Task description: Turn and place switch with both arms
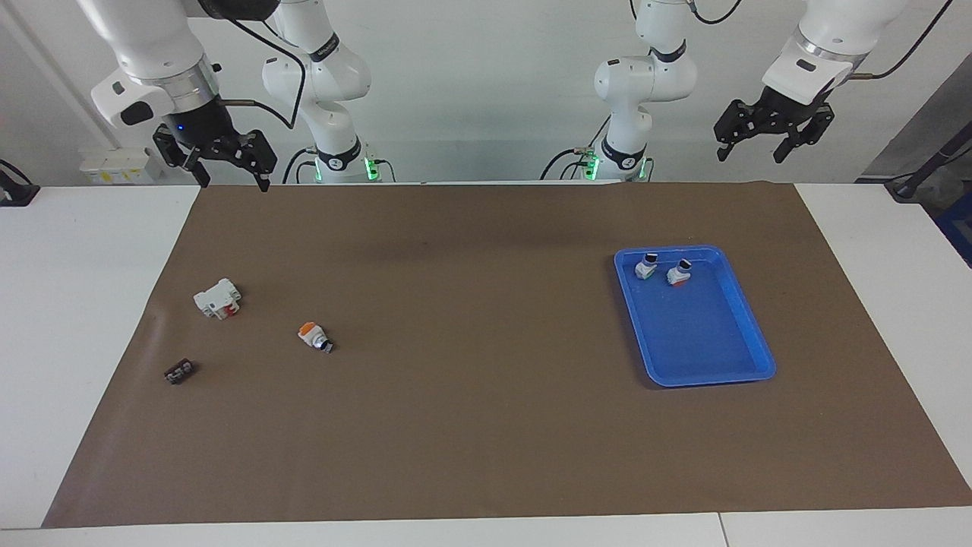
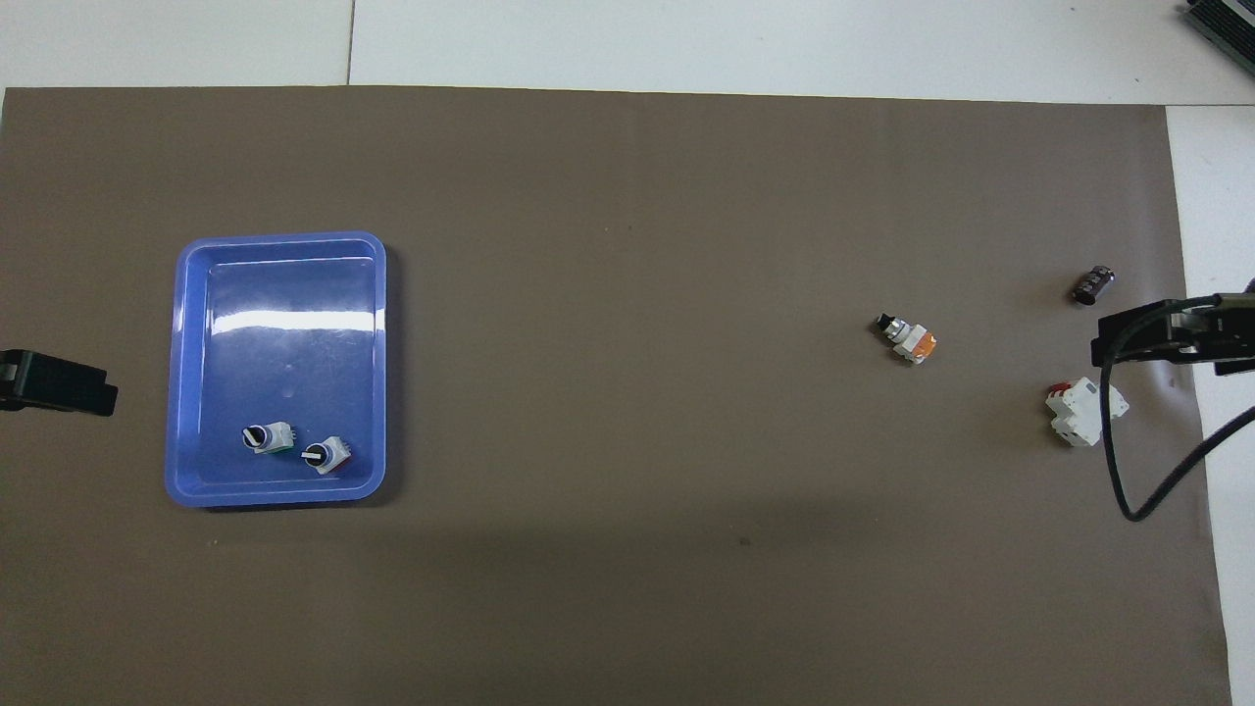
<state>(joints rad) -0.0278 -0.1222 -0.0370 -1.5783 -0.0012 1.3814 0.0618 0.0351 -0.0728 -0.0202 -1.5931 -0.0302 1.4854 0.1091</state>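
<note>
The switch [image 1: 646, 267] with the light green end stands knob up in the blue tray [image 1: 729, 365], at the tray's end nearer the robots; it also shows in the overhead view [image 2: 267, 437]. My left gripper [image 1: 752, 152] hangs open and empty high above the table edge, at the left arm's end, apart from the tray. In the overhead view only its tip shows [image 2: 59, 384]. My right gripper [image 1: 234, 181] hangs open and empty high at the right arm's end [image 2: 1167, 328]. Both arms wait.
A second switch with a red base [image 1: 679, 273] stands beside the green one in the tray. On the brown mat lie an orange-ended switch [image 1: 314, 336], a white block with a red part [image 1: 218, 298] and a small dark part [image 1: 178, 371].
</note>
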